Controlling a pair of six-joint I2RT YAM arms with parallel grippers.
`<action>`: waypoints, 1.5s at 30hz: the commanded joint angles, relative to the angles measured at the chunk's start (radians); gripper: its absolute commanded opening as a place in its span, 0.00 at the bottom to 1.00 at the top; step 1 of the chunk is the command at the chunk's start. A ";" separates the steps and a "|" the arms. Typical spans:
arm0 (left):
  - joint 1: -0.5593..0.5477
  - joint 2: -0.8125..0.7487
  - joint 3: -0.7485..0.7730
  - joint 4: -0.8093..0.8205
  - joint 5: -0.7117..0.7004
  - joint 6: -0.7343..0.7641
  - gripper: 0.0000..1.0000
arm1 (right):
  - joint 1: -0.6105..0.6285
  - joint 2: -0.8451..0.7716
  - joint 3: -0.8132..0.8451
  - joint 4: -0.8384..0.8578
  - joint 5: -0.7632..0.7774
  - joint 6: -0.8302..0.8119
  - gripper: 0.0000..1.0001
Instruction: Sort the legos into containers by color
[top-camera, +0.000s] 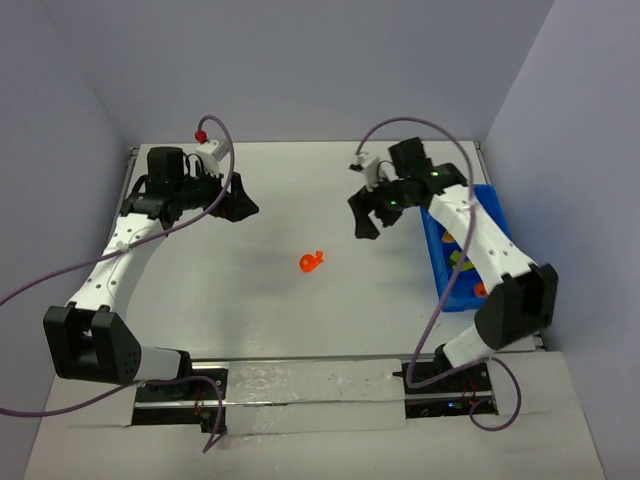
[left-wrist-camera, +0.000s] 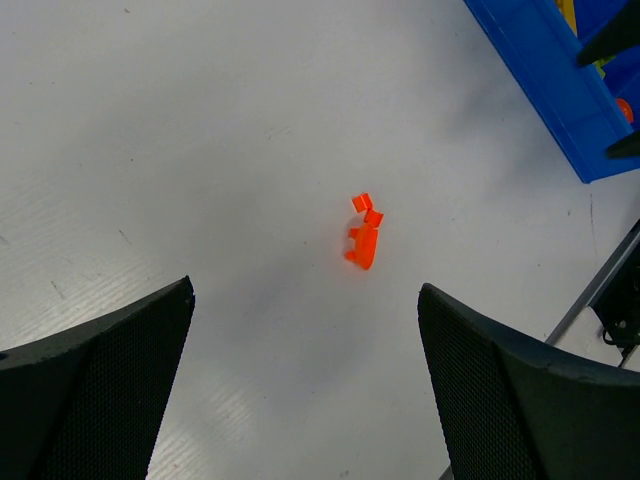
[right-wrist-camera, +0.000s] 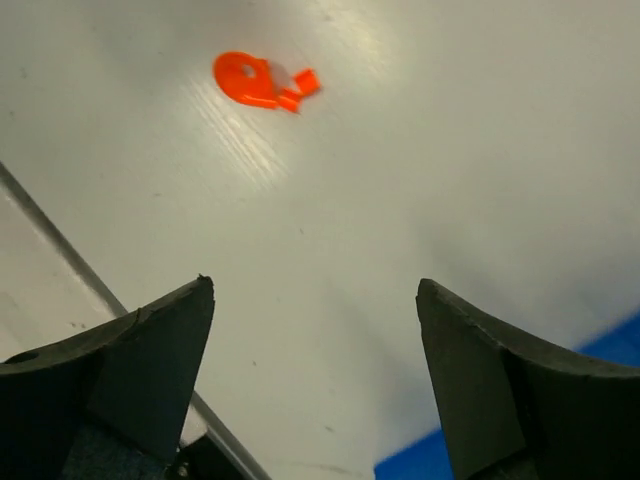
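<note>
One orange lego (top-camera: 311, 262) lies alone on the white table, about midway between the arms. It also shows in the left wrist view as a small orange lego (left-wrist-camera: 364, 235) and in the right wrist view as a rounded orange lego (right-wrist-camera: 258, 80). The blue tray of containers (top-camera: 436, 262) stands at the right edge, with yellow, green and orange pieces (top-camera: 462, 262) inside. My left gripper (top-camera: 236, 205) (left-wrist-camera: 305, 288) hovers open and empty at the back left. My right gripper (top-camera: 372, 220) (right-wrist-camera: 315, 283) hangs open and empty just left of the tray.
The tray's blue wall (left-wrist-camera: 545, 60) shows at the upper right of the left wrist view, and a blue corner (right-wrist-camera: 430, 462) at the bottom of the right wrist view. A metal rail (right-wrist-camera: 60, 250) runs along the table's edge. Walls close in on three sides.
</note>
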 joint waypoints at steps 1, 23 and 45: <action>0.013 -0.007 0.045 0.011 0.062 -0.006 0.99 | 0.091 0.124 0.021 0.119 -0.105 -0.022 0.71; 0.031 0.009 0.045 -0.015 0.113 0.056 0.99 | 0.237 0.704 0.445 -0.059 -0.258 -0.374 0.53; 0.034 0.027 0.058 -0.013 0.113 0.051 0.99 | 0.306 0.782 0.449 -0.085 -0.211 -0.423 0.43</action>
